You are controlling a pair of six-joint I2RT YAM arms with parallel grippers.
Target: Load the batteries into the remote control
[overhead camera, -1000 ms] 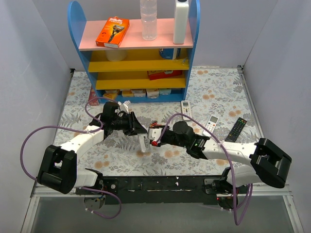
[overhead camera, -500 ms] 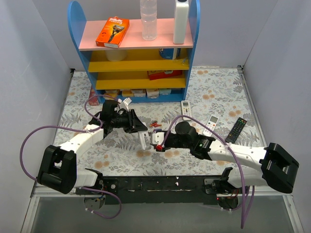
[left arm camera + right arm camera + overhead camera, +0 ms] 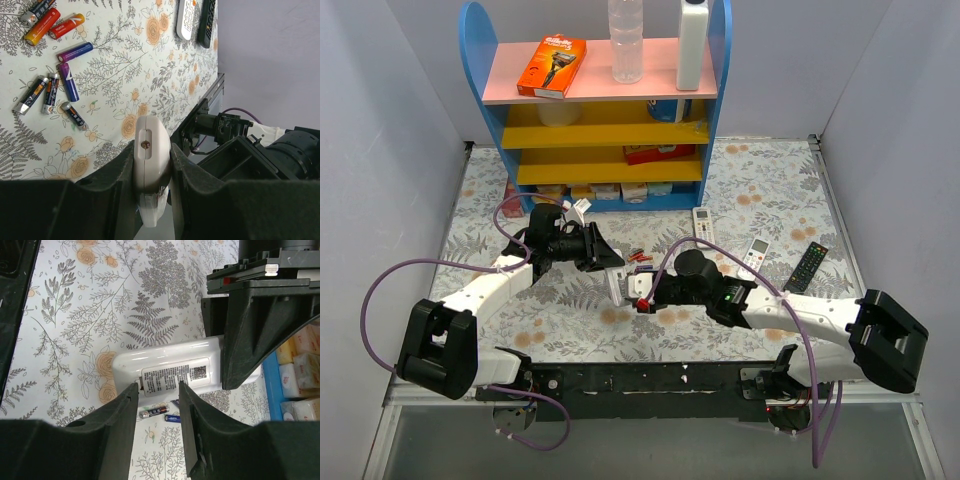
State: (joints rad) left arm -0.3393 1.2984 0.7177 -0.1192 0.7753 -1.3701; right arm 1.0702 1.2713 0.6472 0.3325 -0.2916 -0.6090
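Observation:
My left gripper (image 3: 603, 256) is shut on the long white remote control (image 3: 618, 284) and holds it tilted above the floral mat. In the left wrist view the remote (image 3: 150, 170) is clamped edge-on between my fingers (image 3: 112, 180). My right gripper (image 3: 645, 297) is open at the remote's lower end. In the right wrist view its tips (image 3: 157, 387) straddle the labelled back of the remote (image 3: 165, 360) and hold nothing. Several loose batteries (image 3: 55, 90) lie on the mat; they also show in the top view (image 3: 638, 257) and under the remote (image 3: 160, 413).
A blue shelf unit (image 3: 595, 110) stands at the back. Two short white remotes (image 3: 703, 220) (image 3: 755, 252) and a black remote (image 3: 805, 267) lie behind the right arm. Small boxes (image 3: 300, 370) sit on the shelf's bottom level.
My left gripper has carried the remote slightly up and away from the table's near edge. My right gripper has shifted a little and stays at the remote's lower end.

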